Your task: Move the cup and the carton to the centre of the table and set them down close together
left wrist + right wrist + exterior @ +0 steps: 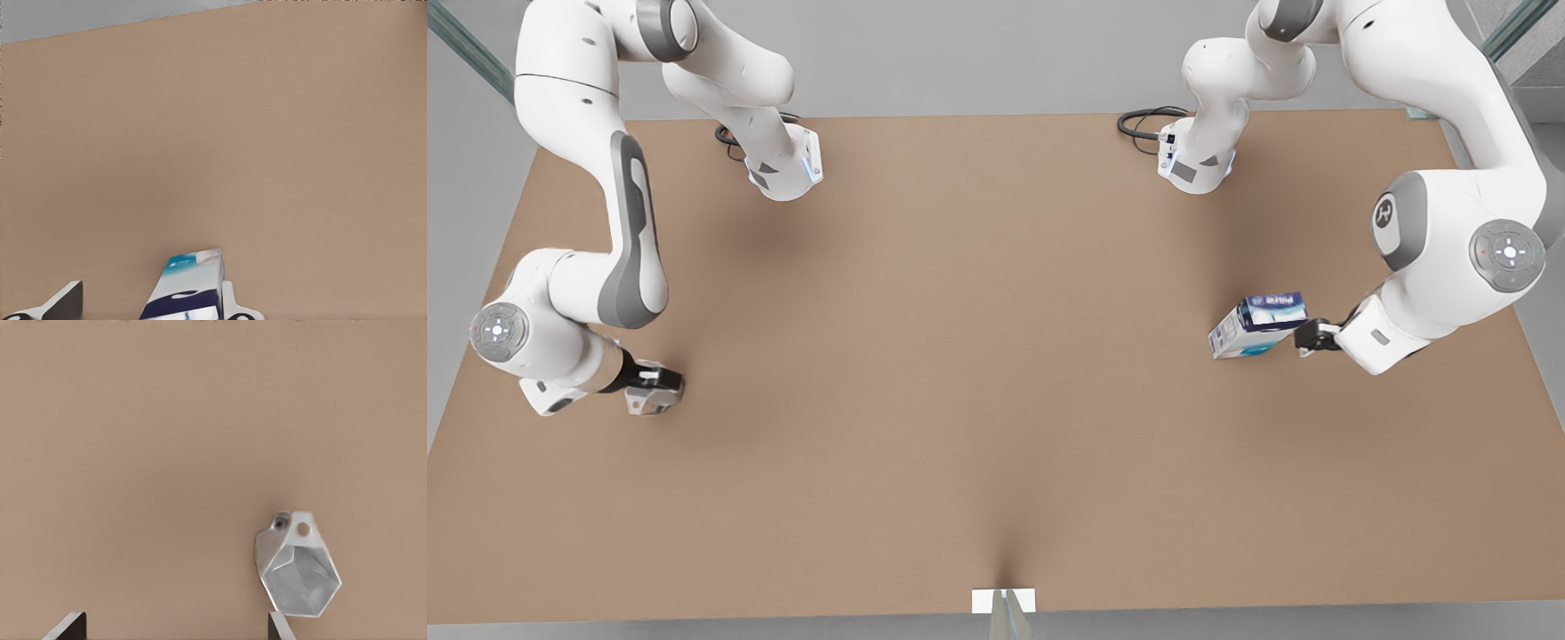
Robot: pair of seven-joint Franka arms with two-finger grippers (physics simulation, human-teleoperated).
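The carton (1258,325), printed white, dark blue and teal, sits tilted on the table (978,356) at the front view's right. My left gripper (1304,338) is just to the right of it. In the left wrist view the carton (187,287) stands between the spread fingers (67,301), against one of them, and the left gripper (148,305) is open. The pale faceted cup (649,403) is at the front view's left, under my right gripper (660,380). In the right wrist view the cup (297,573) lies just past one fingertip (277,627), outside the gap, and the right gripper (172,630) is open.
Both arm bases (787,169) (1196,160) stand at the table's far edge with black cables beside them. A small white bracket (1003,602) sits at the near edge. Bare brown tabletop stretches between the two grippers.
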